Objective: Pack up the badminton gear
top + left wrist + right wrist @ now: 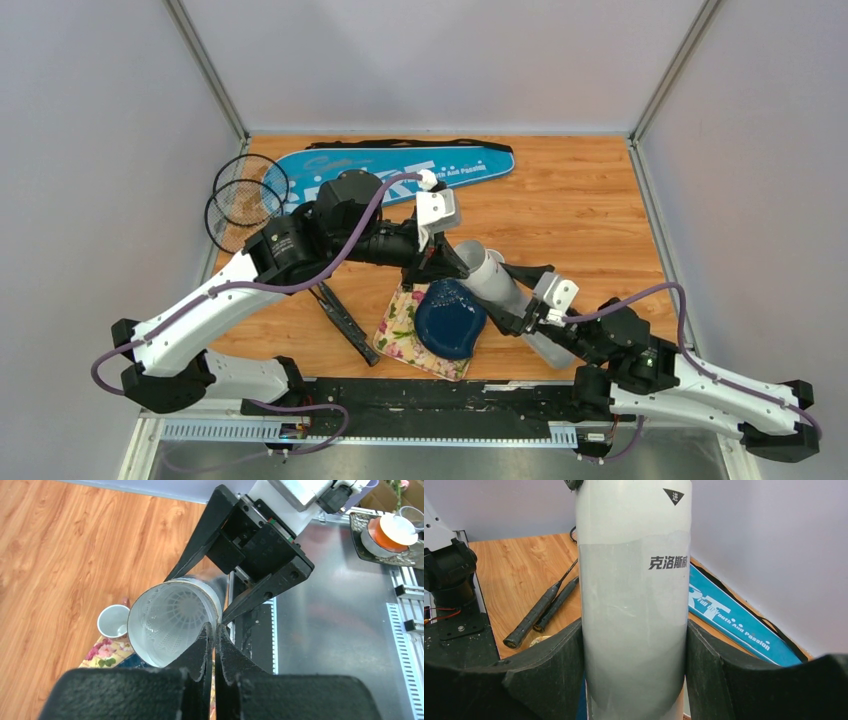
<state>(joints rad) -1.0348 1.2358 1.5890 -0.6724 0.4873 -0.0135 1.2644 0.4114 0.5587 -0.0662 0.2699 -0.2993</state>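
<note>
Clamping the white tube, the right jaws hold it tilted; the left jaws sit together at its open rim, shuttlecock inside.

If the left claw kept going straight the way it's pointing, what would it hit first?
Most likely the rim of the white tube, right at the left gripper's closed tips; the right gripper holds that tube. Depth is hard to judge.

Surface: wooden table
Far edge: bag
Left: rackets, heads overlapping
Near middle: cloth, cup just beside
</note>
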